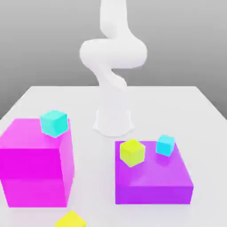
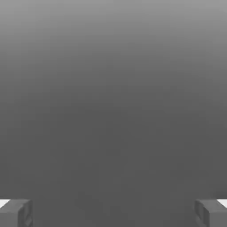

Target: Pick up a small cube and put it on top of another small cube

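No writing, brand mark or label is seen on any object.

A smooth white table (image 1: pixel 186 102) is shown in the exterior view against a plain grey background. A glossy white robot arm (image 1: pixel 113 53) with rounded, tube-like segments rises from a flared round base (image 1: pixel 113 123) set near the table's middle, towards the far side.

At the exterior view's left, near the front, a large magenta block (image 1: pixel 35 170) is seen, tall and sharp-edged with a slightly shiny surface. A small cyan cube (image 1: pixel 54 123) rests on its top, close to the far right corner.

At the exterior view's right, a lower, wider purple block (image 1: pixel 153 184) lies flat on the table, its top faintly reflective. Two small cubes sit on it towards the far edge: a lime-yellow cube (image 1: pixel 132 152) at the left and a second cyan cube (image 1: pixel 165 145) just right of it, the two close but apart.

The small cube (image 1: pixel 70 220), warm yellow and matte, is found on the table at the very near edge of the exterior view, in front of the magenta block's right corner; its lower part is cut off by the frame.

In the hand view, the gripper (image 2: pixel 113 213) is shown with its two grey, boxy fingertips (image 2: pixel 15 213) spread wide apart at opposite edges, nothing held between them. Behind them a featureless grey backdrop is seen.
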`<action>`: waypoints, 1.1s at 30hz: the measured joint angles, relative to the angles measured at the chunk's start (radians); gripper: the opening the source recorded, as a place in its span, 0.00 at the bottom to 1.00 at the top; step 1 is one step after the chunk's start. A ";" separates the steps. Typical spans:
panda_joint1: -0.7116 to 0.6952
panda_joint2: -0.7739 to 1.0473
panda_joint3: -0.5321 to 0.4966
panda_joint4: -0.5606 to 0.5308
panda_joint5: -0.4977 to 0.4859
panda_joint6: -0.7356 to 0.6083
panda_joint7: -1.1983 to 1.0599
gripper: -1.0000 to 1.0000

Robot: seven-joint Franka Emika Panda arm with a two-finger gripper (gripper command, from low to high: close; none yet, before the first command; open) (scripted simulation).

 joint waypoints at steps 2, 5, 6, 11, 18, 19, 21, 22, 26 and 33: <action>0.022 0.077 -0.031 0.000 0.006 0.022 -0.075 0.50; 0.054 0.185 -0.079 0.001 0.017 0.054 -0.183 0.50; 0.064 0.221 -0.095 0.002 0.022 0.064 -0.221 0.50; 0.104 0.402 -0.166 0.003 0.061 0.116 -0.414 0.50; 0.111 0.659 -0.218 0.005 0.140 0.186 -0.702 0.50; 0.108 0.695 -0.221 0.006 0.150 0.196 -0.742 0.50; 0.096 0.768 -0.220 0.006 0.168 0.216 -0.822 0.50; 0.089 0.804 -0.218 0.007 0.175 0.226 -0.860 0.50; 0.055 0.946 -0.206 0.007 0.183 0.269 -0.999 0.50; -0.017 1.195 -0.146 0.035 0.216 0.410 -1.137 0.50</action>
